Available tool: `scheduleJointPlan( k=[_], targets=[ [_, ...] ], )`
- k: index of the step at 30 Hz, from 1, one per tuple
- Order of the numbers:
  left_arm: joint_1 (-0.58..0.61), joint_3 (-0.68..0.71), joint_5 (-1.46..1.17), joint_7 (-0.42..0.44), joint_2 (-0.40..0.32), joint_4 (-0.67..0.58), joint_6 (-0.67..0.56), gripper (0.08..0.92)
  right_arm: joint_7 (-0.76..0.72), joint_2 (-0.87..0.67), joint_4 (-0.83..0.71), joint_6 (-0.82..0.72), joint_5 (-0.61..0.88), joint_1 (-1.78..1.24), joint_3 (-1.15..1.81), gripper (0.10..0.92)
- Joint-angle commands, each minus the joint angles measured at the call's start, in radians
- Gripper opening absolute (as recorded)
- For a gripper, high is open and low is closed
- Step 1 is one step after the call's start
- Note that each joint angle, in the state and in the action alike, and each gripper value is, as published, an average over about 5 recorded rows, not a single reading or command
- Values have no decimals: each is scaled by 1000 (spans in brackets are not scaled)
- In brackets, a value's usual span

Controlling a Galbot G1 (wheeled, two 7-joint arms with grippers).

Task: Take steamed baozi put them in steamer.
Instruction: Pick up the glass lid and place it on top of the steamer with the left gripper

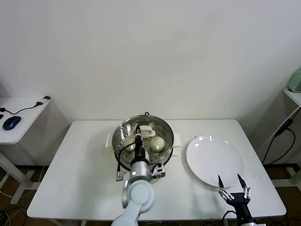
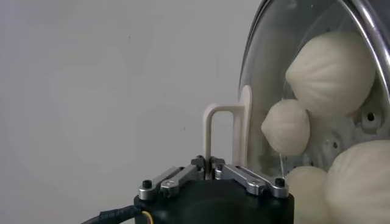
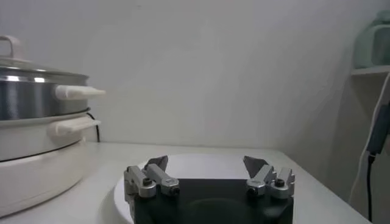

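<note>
The steamer (image 1: 120,129) stands at mid-table with its glass lid (image 1: 162,130) on it. Through the glass I see steamed baozi (image 1: 157,143) (image 1: 128,143). My left gripper (image 1: 139,136) is over the pot, shut on the lid's white handle (image 1: 146,131). In the left wrist view the jaws pinch the thin bar of the handle (image 2: 222,125) at the left gripper (image 2: 209,163), and several baozi (image 2: 332,73) (image 2: 286,126) (image 2: 359,182) lie under the lid (image 2: 265,67). My right gripper (image 1: 232,184) hangs open and empty at the near edge of the white plate (image 1: 214,159).
The plate (image 3: 204,159) lies bare under the right gripper (image 3: 207,167), with the steamer (image 3: 30,146) to the left of it. A side table with a blue mouse (image 1: 11,122) stands far left. A cable (image 1: 277,141) hangs at the right, past the table edge.
</note>
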Motion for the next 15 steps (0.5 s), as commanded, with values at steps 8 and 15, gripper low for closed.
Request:
scheduleJointPlan(
  k=[8,15],
  targets=[
    [4,-1,-8,1,4,-11,-4,427,0,-4,7,-13,-1,5,-11,823],
    [24,25,-70,16,33,-102,-9,626,35,-7,10,-34,18,6,-19,823]
  ],
)
